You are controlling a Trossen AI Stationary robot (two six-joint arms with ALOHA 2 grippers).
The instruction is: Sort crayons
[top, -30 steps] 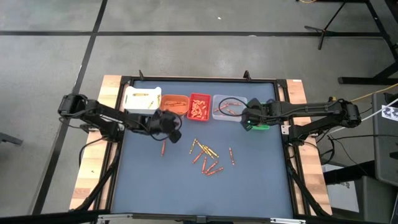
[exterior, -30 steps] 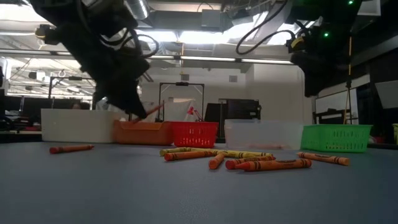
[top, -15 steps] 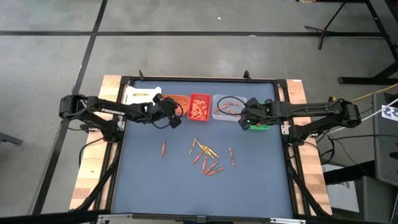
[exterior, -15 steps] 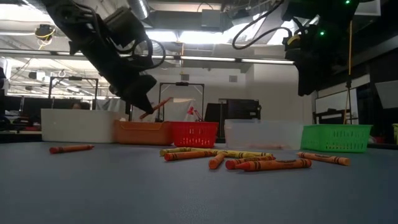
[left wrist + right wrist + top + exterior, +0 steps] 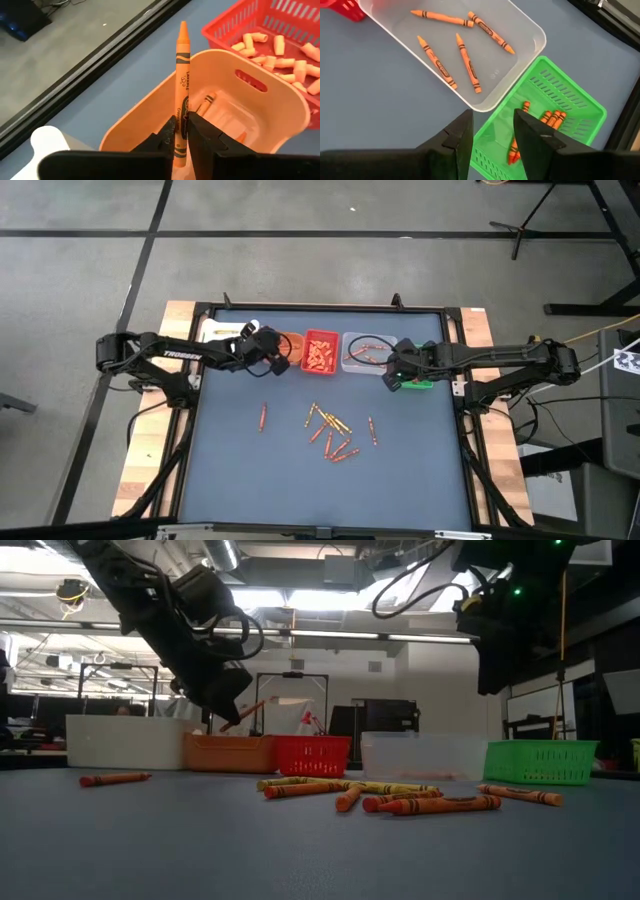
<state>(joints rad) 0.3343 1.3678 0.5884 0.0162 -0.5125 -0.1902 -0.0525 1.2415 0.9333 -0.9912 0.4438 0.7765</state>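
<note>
The left gripper (image 5: 181, 134) pinches a slim orange wax crayon (image 5: 181, 82) above the pale orange plastic bin (image 5: 272, 107) — the right gripper (image 5: 492, 131), fingers apart and empty, hangs over the green slotted basket (image 5: 572, 107).

Crayon (image 5: 182, 90) between jaws, over orange bin (image 5: 260, 120)

My left gripper (image 5: 272, 356) hangs over the small orange plastic bin (image 5: 288, 341), upper centre of the high view. My right gripper (image 5: 395, 373) sits right of it, between the clear plastic bin (image 5: 362, 352) and green mesh basket (image 5: 421, 383).
</note>
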